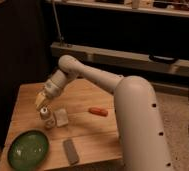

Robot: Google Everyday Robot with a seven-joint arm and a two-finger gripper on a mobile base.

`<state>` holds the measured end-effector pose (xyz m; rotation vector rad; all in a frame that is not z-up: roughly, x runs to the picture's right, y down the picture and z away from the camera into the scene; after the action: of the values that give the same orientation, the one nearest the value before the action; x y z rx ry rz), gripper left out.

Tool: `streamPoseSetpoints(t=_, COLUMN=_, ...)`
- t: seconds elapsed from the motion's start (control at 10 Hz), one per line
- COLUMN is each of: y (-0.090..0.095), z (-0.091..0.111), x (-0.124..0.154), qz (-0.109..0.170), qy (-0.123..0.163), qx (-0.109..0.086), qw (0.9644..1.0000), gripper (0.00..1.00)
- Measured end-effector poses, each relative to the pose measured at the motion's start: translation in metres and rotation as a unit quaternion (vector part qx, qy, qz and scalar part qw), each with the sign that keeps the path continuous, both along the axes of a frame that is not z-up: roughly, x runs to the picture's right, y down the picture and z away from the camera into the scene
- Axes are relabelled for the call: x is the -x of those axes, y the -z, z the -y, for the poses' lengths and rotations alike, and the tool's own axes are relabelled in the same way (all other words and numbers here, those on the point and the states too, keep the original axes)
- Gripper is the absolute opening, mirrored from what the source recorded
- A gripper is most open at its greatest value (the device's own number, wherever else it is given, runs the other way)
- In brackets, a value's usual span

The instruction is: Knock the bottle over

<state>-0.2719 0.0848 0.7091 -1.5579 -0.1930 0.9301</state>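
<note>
Camera view looks down past a thick white robot arm (133,115) onto a small wooden table (88,135). From a bulky lower section at the right of the picture, the arm reaches up and to the left across the tabletop, bends at a rounded joint and angles down towards the table's left part. At its end the gripper (41,100) hangs with pale yellowish fingers (40,98) pointing down and to the left. It sits just above and slightly left of the bottle (46,117), very near its cap; whether the two touch cannot be told. How far the fingers are spread cannot be told either, and nothing can be seen held between them.

On the left part of the table the bottle stands upright, a small clear one with a white cap. A white square-cornered block sits just beside it on the right, close enough that they may touch. Nearer the front left corner lies a round green bowl (30,149). To the right of the bowl, near the front edge, a flat grey rectangular block (71,151) lies on the wood. Further right, near the middle of the table and well apart from the bottle, lies a small orange-red object (98,111) shaped like a carrot. Behind the table runs a dark shelf unit (138,30).
</note>
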Motion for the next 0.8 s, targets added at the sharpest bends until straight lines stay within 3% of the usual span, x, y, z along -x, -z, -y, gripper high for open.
streamPoseSetpoints(t=0.8, y=0.0, z=-0.0015, x=-0.0008, qz=0.003, qy=0.008, qx=0.009, qw=0.9999, gripper=0.0)
